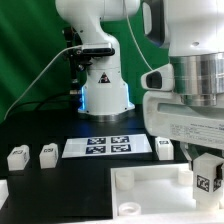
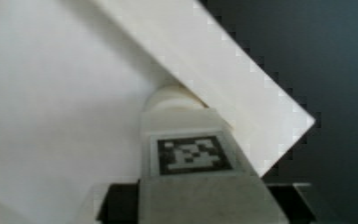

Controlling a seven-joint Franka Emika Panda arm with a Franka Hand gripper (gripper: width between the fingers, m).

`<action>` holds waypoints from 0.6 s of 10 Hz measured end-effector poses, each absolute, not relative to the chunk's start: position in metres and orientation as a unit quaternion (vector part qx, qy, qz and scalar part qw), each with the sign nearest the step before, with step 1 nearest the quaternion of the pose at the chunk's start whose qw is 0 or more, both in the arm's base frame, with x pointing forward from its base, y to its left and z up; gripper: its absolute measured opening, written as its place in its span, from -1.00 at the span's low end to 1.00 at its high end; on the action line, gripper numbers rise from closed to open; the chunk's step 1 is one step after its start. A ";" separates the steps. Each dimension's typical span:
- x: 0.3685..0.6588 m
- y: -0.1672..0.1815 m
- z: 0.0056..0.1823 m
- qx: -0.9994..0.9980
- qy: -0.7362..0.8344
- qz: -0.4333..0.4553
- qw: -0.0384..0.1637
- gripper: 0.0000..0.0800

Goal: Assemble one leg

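Wrist view puts the leg (image 2: pixel 190 150) straight ahead of me, tag facing the camera. Its rounded far end sits at the slanted edge of the white panel (image 2: pixel 87 100). From the exterior view I judge the task roughly midway. The leg is off the table (image 1: pixel 60 190) and stands in the hole at the panel's corner at that view's lower right, but it is not yet screwed tight. What is left, as I read it, is turning the leg, with fresh grips between turns, until it sits firm, then letting go. Other legs (image 1: pixel 47 154) lie loose on the table, two at the exterior view's left and one just beyond the right end of the marker board (image 1: pixel 107 146). The gripper (image 1: pixel 206 168) has its fingers drawn in narrow and clamped on the leg's sides, with nothing else between them. They hold it upright, tag outward.
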State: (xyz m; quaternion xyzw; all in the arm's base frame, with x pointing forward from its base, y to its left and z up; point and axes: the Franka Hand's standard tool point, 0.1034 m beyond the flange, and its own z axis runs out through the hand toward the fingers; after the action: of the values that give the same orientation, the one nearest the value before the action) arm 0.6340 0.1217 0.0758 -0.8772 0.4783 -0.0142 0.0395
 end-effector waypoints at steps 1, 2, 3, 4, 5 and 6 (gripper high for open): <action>0.635 0.119 0.075 -0.831 0.554 -0.011 0.051 -0.25; 0.634 0.118 0.075 -0.785 0.616 -0.009 0.063 -0.25; 0.633 0.121 0.075 -0.737 0.672 -0.001 0.070 -0.25; 0.632 0.126 0.074 -0.690 0.720 0.008 0.075 -0.25; 0.633 0.129 0.073 -0.648 0.757 0.012 0.081 -0.25; 0.632 0.131 0.073 -0.631 0.771 0.015 0.080 -0.25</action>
State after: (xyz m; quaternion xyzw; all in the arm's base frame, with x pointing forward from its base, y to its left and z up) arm 0.6316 0.1311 0.0728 -0.6314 0.7712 0.0146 0.0800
